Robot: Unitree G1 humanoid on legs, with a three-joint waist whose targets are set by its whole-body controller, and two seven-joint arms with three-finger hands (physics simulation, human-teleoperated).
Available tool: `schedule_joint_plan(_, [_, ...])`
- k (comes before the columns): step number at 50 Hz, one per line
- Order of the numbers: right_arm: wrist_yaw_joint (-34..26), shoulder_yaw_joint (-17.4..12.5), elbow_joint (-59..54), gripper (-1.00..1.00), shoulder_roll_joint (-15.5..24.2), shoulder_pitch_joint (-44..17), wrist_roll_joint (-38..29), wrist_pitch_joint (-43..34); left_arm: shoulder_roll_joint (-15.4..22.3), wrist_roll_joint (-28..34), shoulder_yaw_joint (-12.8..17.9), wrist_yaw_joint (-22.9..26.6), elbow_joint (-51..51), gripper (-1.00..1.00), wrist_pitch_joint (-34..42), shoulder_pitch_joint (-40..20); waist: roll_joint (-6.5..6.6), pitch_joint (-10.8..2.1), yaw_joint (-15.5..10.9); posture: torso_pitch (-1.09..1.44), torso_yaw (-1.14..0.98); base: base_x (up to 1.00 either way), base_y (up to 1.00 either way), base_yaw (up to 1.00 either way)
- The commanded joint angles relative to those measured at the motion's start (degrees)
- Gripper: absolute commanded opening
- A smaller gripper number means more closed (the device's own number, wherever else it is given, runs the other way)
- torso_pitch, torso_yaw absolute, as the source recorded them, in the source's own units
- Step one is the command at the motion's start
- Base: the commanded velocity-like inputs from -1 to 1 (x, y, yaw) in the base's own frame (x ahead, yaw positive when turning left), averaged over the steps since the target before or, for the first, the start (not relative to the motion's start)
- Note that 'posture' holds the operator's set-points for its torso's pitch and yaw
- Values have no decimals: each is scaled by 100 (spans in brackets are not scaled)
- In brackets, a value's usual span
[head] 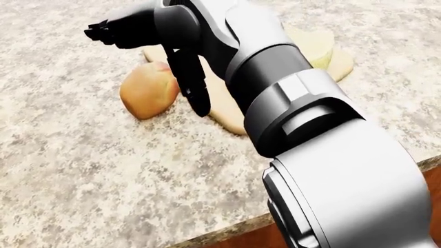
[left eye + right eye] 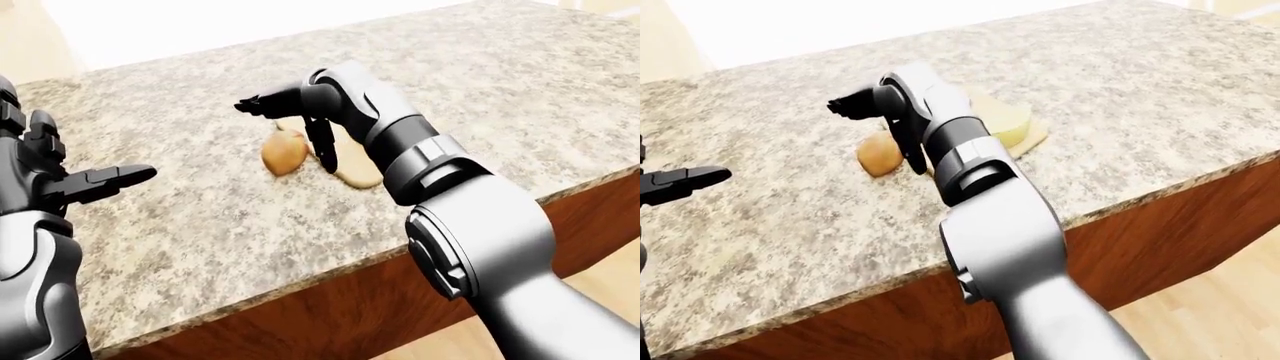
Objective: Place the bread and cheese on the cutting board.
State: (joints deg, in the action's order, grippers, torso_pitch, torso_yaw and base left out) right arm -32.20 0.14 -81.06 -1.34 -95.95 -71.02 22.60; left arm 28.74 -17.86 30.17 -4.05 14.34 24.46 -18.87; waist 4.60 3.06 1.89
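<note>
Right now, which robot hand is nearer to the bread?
The right. The right robot hand hangs open directly over the bread, one finger pointing down beside it at the cutting board's edge. The left robot hand hovers open far off at the left-eye view's left.

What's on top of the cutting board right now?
The cheese lies on the cutting board. The bread sits on the counter at the board's left edge. The right hand and arm cover the board's middle.
</note>
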Motion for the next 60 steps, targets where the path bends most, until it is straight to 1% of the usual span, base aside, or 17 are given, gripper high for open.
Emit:
schedule_joint_plan(1, [104, -44, 219, 100, 44, -222, 57, -23, 125, 1, 99, -8, 193, 100, -160, -120, 54, -157, 4, 0, 0, 0, 0, 0])
schedule_joint_plan(5, [94, -46, 218, 100, 1, -164, 54, -85, 128, -6, 101, -11, 190, 100, -158, -126, 54, -158, 3, 0, 0, 0, 0, 0])
schedule_joint_plan(12, [-201, -18, 219, 100, -89, -71, 53, -140, 108, -15, 108, -10, 171, 100, -196, -100, 58, -161, 2, 0, 0, 0, 0, 0])
schedule_joint_plan(38, [-53, 35, 210, 100, -147, 68, -145, -68, 62, -30, 124, -2, 182, 100, -251, -10, 71, -175, 2, 0, 0, 0, 0, 0])
schedule_joint_plan(39, [-39, 40, 209, 94, -142, 76, -158, -65, 54, -27, 122, 0, 185, 100, -256, 0, 70, -175, 2, 0, 0, 0, 0, 0])
schedule_joint_plan(40, [-23, 40, 209, 79, -141, 80, -165, -64, 51, -26, 122, 2, 191, 100, -254, 4, 69, -174, 1, 0, 0, 0, 0, 0])
schedule_joint_plan(41, [-8, 42, 209, 69, -140, 85, -174, -62, 51, -28, 127, 2, 194, 100, -250, 4, 68, -174, 1, 0, 0, 0, 0, 0])
schedule_joint_plan(42, [2, 49, 208, 47, -136, 90, -190, -54, 51, -27, 129, 3, 193, 100, -250, 4, 68, -175, 0, 0, 0, 0, 0, 0])
schedule_joint_plan(43, [0, 49, 208, 37, -134, 93, -197, -39, 47, -26, 130, 3, 197, 100, -251, 8, 67, -175, 0, 0, 0, 0, 0, 0])
schedule_joint_plan(44, [0, 44, 208, 38, -134, 94, -197, -38, 43, -27, 131, 3, 198, 100, -251, 10, 66, -175, 0, 0, 0, 0, 0, 0])
schedule_joint_plan(46, [21, 42, 207, 18, -125, 92, -211, -25, 36, -32, 122, 5, 226, 100, -237, 10, 65, -176, 0, 0, 0, 0, 0, 0])
schedule_joint_plan(47, [28, 43, 207, 4, -123, 95, -218, -17, 33, -37, 109, 1, 247, 100, -221, -2, 65, -182, -3, 0, 0, 0, 0, 0])
schedule_joint_plan(52, [43, 28, 207, -12, -135, 99, -223, 17, 30, -24, 119, 13, 219, 100, -245, 0, 65, -179, -9, 0, 0, 0, 0, 0])
schedule_joint_plan(56, [59, 16, 209, -15, -143, 103, -211, 43, 28, -36, 117, 13, 228, 100, -248, -4, 67, -188, -11, 0, 0, 0, 0, 0])
schedule_joint_plan(57, [63, 17, 208, -18, -144, 109, -211, 47, 32, -37, 122, 13, 229, 100, -249, -6, 66, -191, -12, 0, 0, 0, 0, 0])
schedule_joint_plan(58, [68, 12, 208, -28, -147, 113, -205, 48, 34, -40, 127, 12, 226, 100, -252, -7, 65, -193, -13, 0, 0, 0, 0, 0])
schedule_joint_plan(60, [76, 8, 208, -31, -145, 110, -199, 54, 39, -47, 131, 17, 225, 100, -259, -10, 67, -194, -14, 0, 0, 0, 0, 0])
